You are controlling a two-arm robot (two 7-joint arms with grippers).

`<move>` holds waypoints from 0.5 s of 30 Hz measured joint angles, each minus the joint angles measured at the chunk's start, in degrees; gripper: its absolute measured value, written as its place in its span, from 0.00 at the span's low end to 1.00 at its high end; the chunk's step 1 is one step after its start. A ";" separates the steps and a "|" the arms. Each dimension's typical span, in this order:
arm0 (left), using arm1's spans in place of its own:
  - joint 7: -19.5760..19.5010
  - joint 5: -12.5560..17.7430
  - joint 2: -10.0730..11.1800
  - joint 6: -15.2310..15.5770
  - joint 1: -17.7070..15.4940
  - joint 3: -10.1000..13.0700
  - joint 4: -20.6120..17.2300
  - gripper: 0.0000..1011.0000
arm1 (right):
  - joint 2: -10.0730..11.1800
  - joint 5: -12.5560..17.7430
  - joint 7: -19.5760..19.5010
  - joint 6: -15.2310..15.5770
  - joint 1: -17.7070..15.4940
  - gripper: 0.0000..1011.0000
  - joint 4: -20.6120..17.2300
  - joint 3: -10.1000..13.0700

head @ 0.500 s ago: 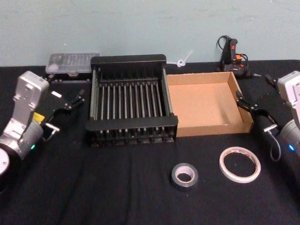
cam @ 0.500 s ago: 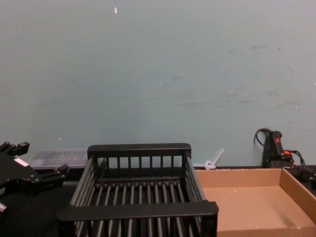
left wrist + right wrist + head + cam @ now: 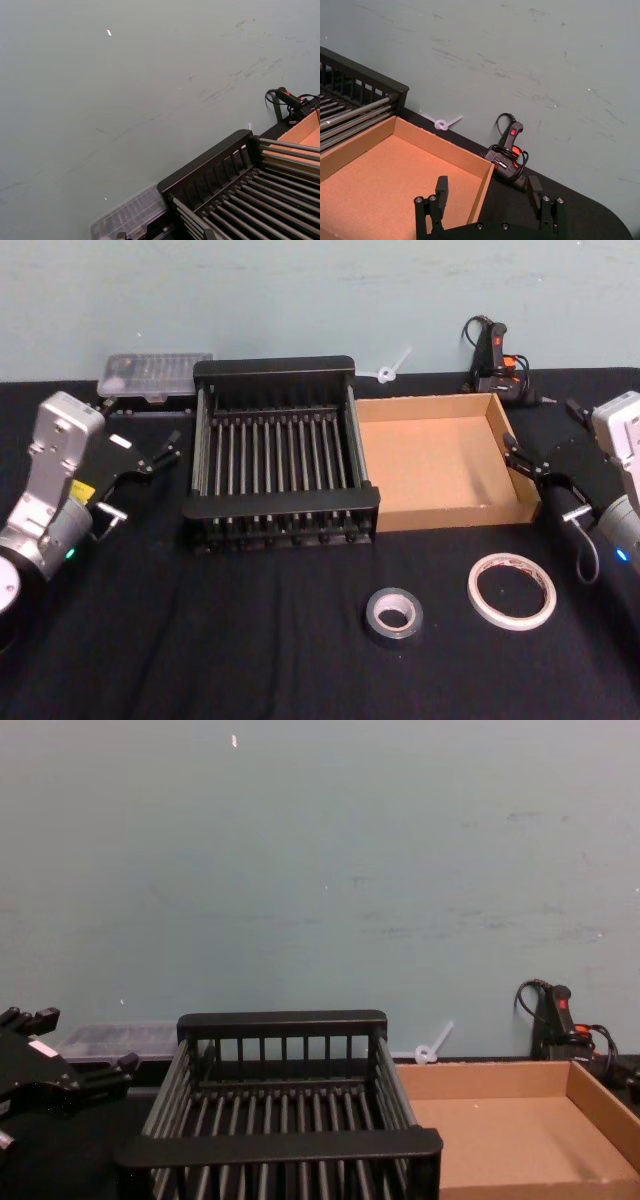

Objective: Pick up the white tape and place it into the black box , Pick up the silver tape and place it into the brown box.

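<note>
The white tape lies flat on the black table at the front right. The silver tape lies to its left, a short gap between them. Behind them the black box and the brown box stand side by side, touching. My left gripper hovers open just left of the black box, and also appears in the chest view. My right gripper is open at the brown box's right wall; in the right wrist view its fingers straddle that wall. Both hold nothing.
A clear plastic case sits at the back left beside the black box. A black tool with a red switch and cable stands at the back right, and a small white plastic piece lies by the wall. The wall closes off the table's far edge.
</note>
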 joint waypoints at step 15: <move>0.00 0.00 0.00 0.00 0.00 0.00 0.00 0.99 | 0.00 0.00 0.00 0.00 0.00 0.99 0.00 0.00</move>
